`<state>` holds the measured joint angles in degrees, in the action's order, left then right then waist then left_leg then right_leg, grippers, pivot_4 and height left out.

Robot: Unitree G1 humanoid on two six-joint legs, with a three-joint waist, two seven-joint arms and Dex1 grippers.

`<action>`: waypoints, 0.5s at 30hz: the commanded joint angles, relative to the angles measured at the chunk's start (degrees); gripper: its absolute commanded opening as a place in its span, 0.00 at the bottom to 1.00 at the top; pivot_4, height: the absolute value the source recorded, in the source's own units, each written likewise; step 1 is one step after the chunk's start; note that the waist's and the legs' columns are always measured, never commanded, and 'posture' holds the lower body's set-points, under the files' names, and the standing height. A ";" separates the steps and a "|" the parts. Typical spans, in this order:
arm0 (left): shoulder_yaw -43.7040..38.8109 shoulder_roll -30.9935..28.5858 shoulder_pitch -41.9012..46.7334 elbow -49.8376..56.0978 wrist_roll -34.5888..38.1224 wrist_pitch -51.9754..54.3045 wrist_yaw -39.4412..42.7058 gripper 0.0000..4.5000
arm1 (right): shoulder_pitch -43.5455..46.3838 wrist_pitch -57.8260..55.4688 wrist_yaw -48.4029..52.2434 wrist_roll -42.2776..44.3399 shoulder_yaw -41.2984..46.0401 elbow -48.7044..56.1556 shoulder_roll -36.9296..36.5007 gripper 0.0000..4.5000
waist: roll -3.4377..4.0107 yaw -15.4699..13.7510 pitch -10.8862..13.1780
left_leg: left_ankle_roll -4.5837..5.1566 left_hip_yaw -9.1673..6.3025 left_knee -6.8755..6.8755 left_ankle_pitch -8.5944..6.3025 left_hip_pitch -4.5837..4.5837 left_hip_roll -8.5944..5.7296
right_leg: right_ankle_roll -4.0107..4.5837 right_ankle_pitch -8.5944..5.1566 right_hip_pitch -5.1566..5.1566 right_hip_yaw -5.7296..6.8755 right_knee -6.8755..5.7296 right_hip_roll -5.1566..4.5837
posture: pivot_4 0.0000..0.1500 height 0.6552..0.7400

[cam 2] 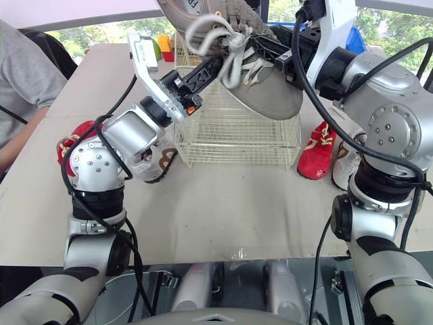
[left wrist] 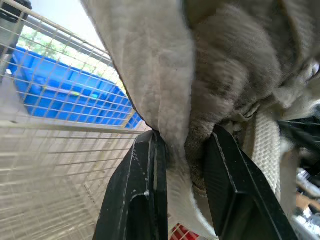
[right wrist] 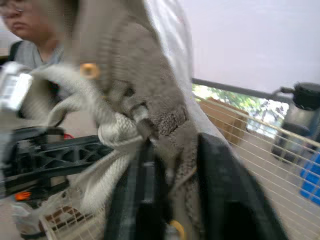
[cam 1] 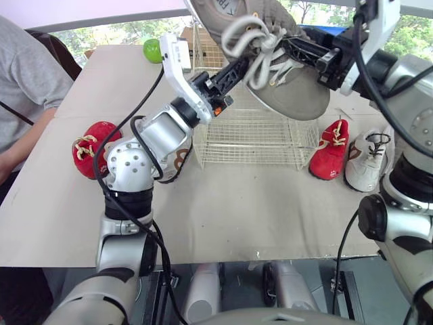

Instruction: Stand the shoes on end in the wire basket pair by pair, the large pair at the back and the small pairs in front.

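Large grey shoe held in the air over the wire basket by both grippers.

The large grey shoe [cam 1: 298, 91] hangs tilted above the wire basket [cam 1: 250, 145], clear of its rim, with its pale laces [cam 1: 260, 40] hanging loose. The left gripper [left wrist: 185, 137] is clenched on a fold of the shoe's grey fabric, one finger on each side. The right gripper [right wrist: 175, 145] grasps the same shoe near the laces, from the opposite side. The basket stands on the worktop [cam 1: 257, 210]. To the basket's right lie the right red shoe [cam 1: 331, 150] and, just beside it, a white shoe [cam 1: 369, 159]. The left red shoe [cam 1: 91, 147] lies well apart on the left side of the worktop, near a person [cam 1: 24, 88] in a grey shirt. A small pale shoe [cam 1: 177, 162] is partly hidden behind the left arm, just beside the basket.
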<state>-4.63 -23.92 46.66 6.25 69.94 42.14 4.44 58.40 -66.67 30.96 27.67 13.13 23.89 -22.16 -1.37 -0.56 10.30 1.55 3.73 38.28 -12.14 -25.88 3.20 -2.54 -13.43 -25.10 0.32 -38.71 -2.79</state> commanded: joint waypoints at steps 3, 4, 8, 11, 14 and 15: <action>-7.54 -9.16 13.30 -12.00 -2.16 4.40 2.89 0.14 | -6.01 12.40 2.89 1.56 2.43 8.48 -4.61 0.77 | 0.00 0.01 0.01 | 0.00 -0.02 0.00 0.00 -0.05 0.00 | -0.01 -0.01 -0.03 0.02 0.02 0.00 | 1.00 1.00; -6.65 -11.99 17.87 -16.99 -6.62 3.12 5.52 0.14 | -9.96 12.01 4.90 5.58 4.63 11.87 -5.11 0.78 | -0.05 -0.18 0.01 | 0.00 -0.06 -0.01 0.00 -0.07 0.00 | -0.01 -0.01 -0.03 0.06 0.07 0.01 | 1.00 1.00; -1.93 -15.39 28.97 -30.19 -20.58 -5.22 14.78 0.14 | -19.79 14.14 3.38 8.43 6.11 18.86 -5.72 0.78 | -0.05 -0.21 0.01 | -0.13 -0.22 -0.10 0.08 -0.16 -0.01 | -0.02 -0.01 0.02 0.26 0.30 0.04 | 1.00 1.00; 4.60 -15.70 33.35 -38.16 -34.50 -17.27 24.56 0.14 | -25.25 16.99 0.96 7.65 5.28 22.26 -5.95 0.78 | -0.05 -0.41 0.01 | -0.21 -0.20 -0.16 0.12 -0.14 -0.02 | -0.02 -0.01 0.18 0.31 0.57 0.02 | 1.00 1.00; 10.07 -13.89 34.12 -44.27 -46.33 -32.96 31.90 0.14 | -27.48 16.65 -2.45 8.44 5.33 23.62 -5.66 0.78 | -0.04 -0.40 0.00 | -0.19 -0.16 -0.15 0.11 -0.10 -0.03 | -0.02 0.00 0.30 0.30 0.71 0.01 | 1.00 1.00; 10.77 -13.04 33.91 -45.90 -48.21 -35.00 33.78 0.14 | -27.98 16.59 -3.32 8.85 5.28 24.04 -5.65 0.78 | -0.04 -0.41 0.00 | -0.18 -0.16 -0.13 0.10 -0.09 -0.02 | -0.02 0.00 0.32 0.30 0.72 0.01 | 1.00 1.00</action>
<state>5.25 -37.47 79.29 -38.72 25.85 13.75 34.66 30.37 -51.08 29.49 35.69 17.76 45.55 -27.68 -1.42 -0.97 10.30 1.41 3.57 38.16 -12.06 -25.98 3.18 -2.55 -13.43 -24.78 0.62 -37.99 -2.79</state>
